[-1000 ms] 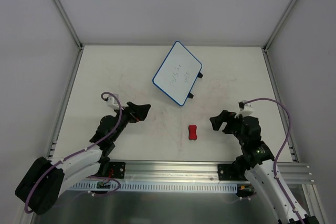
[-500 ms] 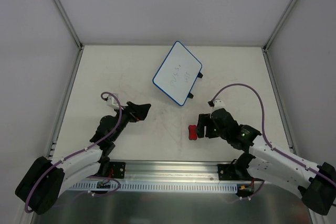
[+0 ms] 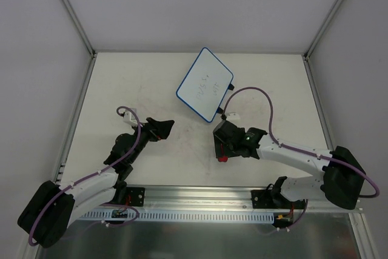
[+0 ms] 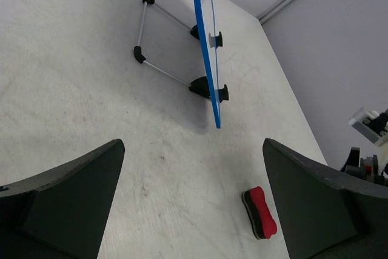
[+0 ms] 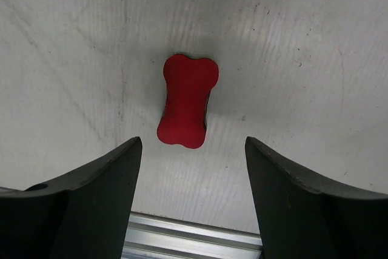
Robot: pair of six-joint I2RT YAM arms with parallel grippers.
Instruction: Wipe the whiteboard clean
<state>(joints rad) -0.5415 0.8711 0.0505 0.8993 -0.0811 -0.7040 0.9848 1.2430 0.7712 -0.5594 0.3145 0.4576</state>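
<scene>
The whiteboard (image 3: 205, 85), white with a blue rim and faint handwriting, stands tilted at the table's far middle. The left wrist view shows it edge-on (image 4: 206, 47), propped on a wire stand. The red bone-shaped eraser (image 5: 187, 101) lies flat on the table. In the top view only a sliver of it (image 3: 223, 159) shows under my right gripper (image 3: 222, 150). My right gripper (image 5: 193, 141) is open and hangs over the eraser, one finger on each side, not touching it. My left gripper (image 3: 163, 127) is open and empty, left of the eraser (image 4: 259, 212), pointing at the board (image 4: 193, 144).
An aluminium rail (image 3: 200, 201) runs along the near table edge and shows in the right wrist view (image 5: 194, 238). Grey walls and frame posts (image 3: 70, 10) close the table on three sides. The board's wire stand (image 4: 151, 34) reaches out behind it.
My right arm has swung left from the right side and now hangs over the eraser. The left arm, the board and the eraser have not moved.
</scene>
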